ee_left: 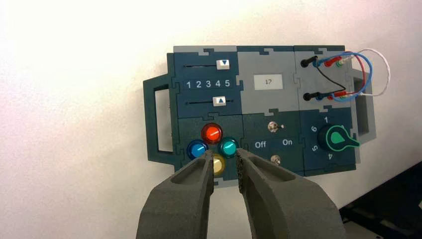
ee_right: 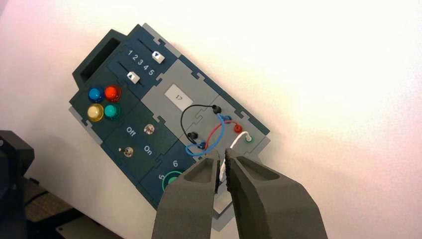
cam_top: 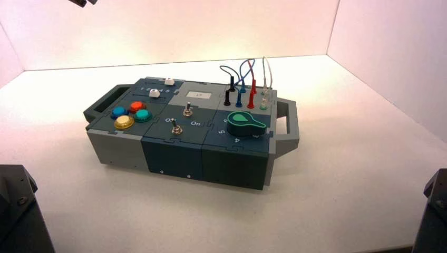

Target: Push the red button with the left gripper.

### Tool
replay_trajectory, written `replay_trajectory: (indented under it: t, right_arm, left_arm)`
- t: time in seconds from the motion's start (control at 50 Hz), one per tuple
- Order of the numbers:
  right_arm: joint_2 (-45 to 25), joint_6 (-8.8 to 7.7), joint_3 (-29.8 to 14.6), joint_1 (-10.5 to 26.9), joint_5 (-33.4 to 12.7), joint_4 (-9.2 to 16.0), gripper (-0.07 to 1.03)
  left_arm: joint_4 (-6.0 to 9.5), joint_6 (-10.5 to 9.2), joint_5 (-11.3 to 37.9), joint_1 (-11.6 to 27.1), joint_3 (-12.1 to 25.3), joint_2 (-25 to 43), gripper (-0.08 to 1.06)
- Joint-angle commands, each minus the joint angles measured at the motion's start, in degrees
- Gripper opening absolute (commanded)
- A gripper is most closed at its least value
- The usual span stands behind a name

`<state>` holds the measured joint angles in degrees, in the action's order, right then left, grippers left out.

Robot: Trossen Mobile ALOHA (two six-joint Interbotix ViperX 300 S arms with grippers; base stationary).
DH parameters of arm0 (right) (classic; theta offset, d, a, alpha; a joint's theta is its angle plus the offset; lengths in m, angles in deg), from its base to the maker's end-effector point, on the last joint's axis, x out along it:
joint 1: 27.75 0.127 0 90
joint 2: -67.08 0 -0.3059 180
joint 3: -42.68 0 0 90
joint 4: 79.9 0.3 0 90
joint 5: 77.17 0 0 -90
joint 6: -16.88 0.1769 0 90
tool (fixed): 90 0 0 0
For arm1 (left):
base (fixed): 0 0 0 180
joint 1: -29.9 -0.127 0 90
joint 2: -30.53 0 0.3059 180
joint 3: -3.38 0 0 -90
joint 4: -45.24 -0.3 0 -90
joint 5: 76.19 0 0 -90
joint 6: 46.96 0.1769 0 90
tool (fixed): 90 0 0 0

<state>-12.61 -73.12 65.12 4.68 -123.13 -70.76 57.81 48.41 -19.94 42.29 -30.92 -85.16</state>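
Observation:
The red button [cam_top: 137, 106] sits on the left end of the box [cam_top: 174, 153], with blue, teal and yellow buttons around it. In the left wrist view the red button [ee_left: 211, 133] lies beyond the tips of my left gripper [ee_left: 225, 162]. That gripper is open, empty and held well above the box. Its fingers frame the yellow button [ee_left: 218, 164]. My right gripper [ee_right: 222, 155] is shut and empty, high over the wire end of the box. The red button also shows in the right wrist view [ee_right: 112, 92]. Neither gripper touches the box.
The box also bears two white sliders [ee_left: 222, 63], a small display reading 17 [ee_left: 267, 81], two toggle switches [cam_top: 176, 128], a green knob [cam_top: 245, 122] and plugged wires [cam_top: 248, 84]. Dark arm bases [cam_top: 18, 211] stand at both lower corners. A dark tip [cam_top: 83, 2] shows at the top edge.

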Motion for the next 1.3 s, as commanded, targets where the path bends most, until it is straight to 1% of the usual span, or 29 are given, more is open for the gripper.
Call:
replay_trajectory:
  t: [0.02,0.24,0.38,0.44,0.54,0.66,0.74,0.84,0.86,0.88,1.04,1.18,1.3]
  right_arm:
    - [0.6,0.0,-1.4,0.0,0.4,0.1,0.07]
    - [0.7,0.09,-1.3,0.0,0.4,0.1,0.07]
    - [0.7,0.09,-1.3,0.0,0.4,0.2,0.07]
    - [0.7,0.0,-1.2,0.1,0.4,0.2,0.07]
    - [0.7,0.0,-1.2,0.1,0.4,0.3,0.07]
    - [0.7,-0.09,-1.4,0.0,0.4,0.3,0.07]
    - [0.7,-0.09,-1.4,0.1,0.4,0.3,0.07]
    - [0.7,-0.09,-1.4,0.0,0.4,0.3,0.07]
    - [0.7,-0.09,-1.4,0.1,0.4,0.4,0.07]
    - [0.7,-0.09,-1.4,0.1,0.4,0.4,0.07]
    - [0.9,-0.18,-1.4,0.2,0.4,0.4,0.07]
    - [1.1,-0.18,-1.4,0.2,0.4,0.4,0.07]
    - [1.1,-0.18,-1.7,0.3,0.4,0.4,0.07]
  left_arm:
    - [0.09,0.09,-0.2,0.3,0.9,-0.1,0.27]
    - [0.09,0.0,-0.1,0.4,0.7,-0.4,0.27]
    - [0.18,-0.09,0.1,0.6,0.4,0.6,0.26]
    - [0.18,-0.09,0.2,1.1,0.2,1.5,0.24]
    - [0.18,-0.09,0.3,2.2,-0.8,3.8,0.12]
    - [0.18,0.09,0.1,2.7,-1.5,6.2,0.1]
    - [0.18,0.53,-0.1,3.1,-1.4,7.8,0.03]
    - [0.09,0.62,-0.1,3.6,-1.2,9.2,0.02]
    - [0.09,0.79,-0.1,4.0,-1.1,10.4,-0.02]
    - [0.09,0.88,-0.1,4.0,-1.1,10.9,-0.02]
    - [0.18,1.85,-0.1,4.2,-0.5,14.9,-0.03]
    - [0.18,1.93,-0.2,4.3,-0.1,17.8,-0.03]
    - [0.18,2.64,-0.4,4.3,0.5,20.1,-0.03]
